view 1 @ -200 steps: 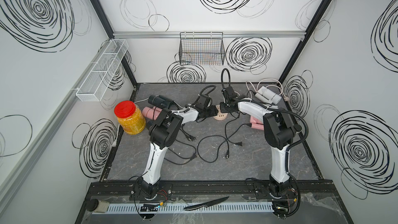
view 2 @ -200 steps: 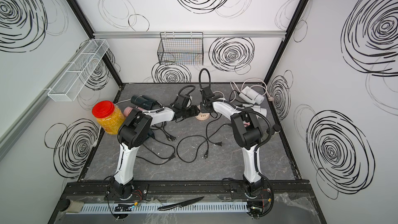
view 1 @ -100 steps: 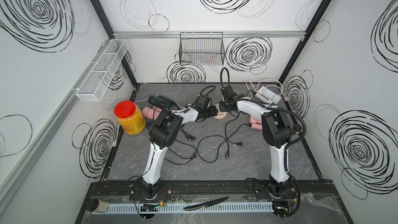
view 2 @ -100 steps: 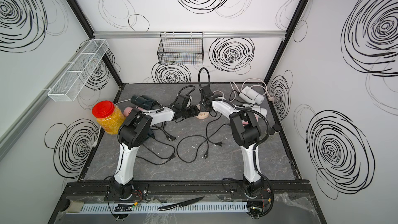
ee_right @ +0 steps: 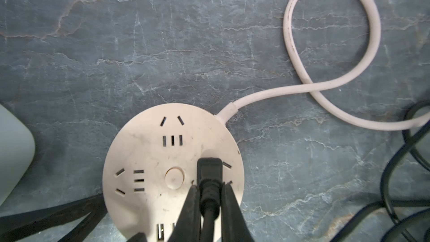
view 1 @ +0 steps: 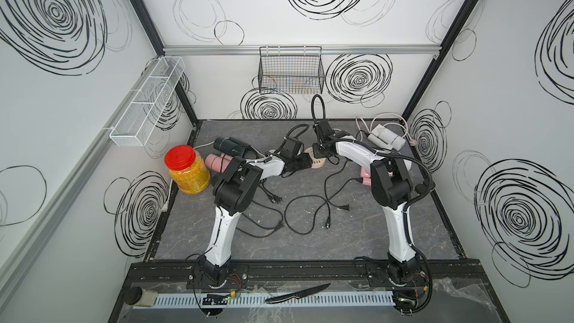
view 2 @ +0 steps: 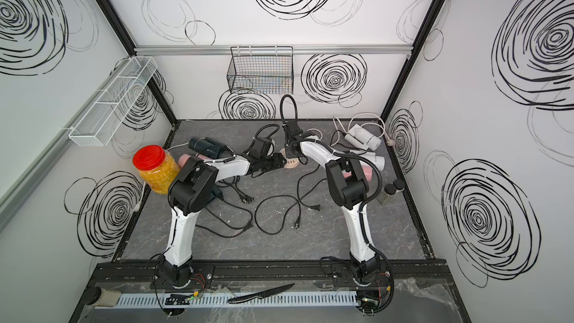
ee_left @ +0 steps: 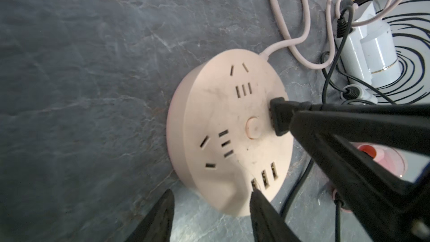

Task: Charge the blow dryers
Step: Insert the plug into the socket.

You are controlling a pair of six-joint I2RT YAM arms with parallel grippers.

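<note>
A round beige socket hub (view 1: 317, 163) (ee_right: 144, 159) lies mid-table at the back. My right gripper (ee_right: 209, 188) (view 1: 321, 154) is shut on a black plug (ee_right: 209, 168) (ee_left: 280, 117) that stands against the hub's face beside its round button. My left gripper (ee_left: 211, 192) (view 1: 306, 162) is closed on the hub's rim, with one fingertip (ee_left: 254, 190) against the face by the USB slots. Dark blow dryers (view 1: 230, 146) and a pink one (view 1: 214, 161) lie at the left. White blow dryers (view 1: 386, 138) and a pink one (view 2: 366, 174) lie at the right.
A red-lidded jar (view 1: 186, 169) stands at the left edge. Loose black cords with free plugs (view 1: 310, 209) sprawl between the arms. The hub's pale cable (ee_right: 330, 84) loops behind it. A pale rounded block (ee_right: 14, 150) sits beside the hub. A knife (view 1: 298, 293) lies on the front rail.
The right arm's elbow has shifted slightly to the left. Both grippers stay at the hub, and the plug is still held.
</note>
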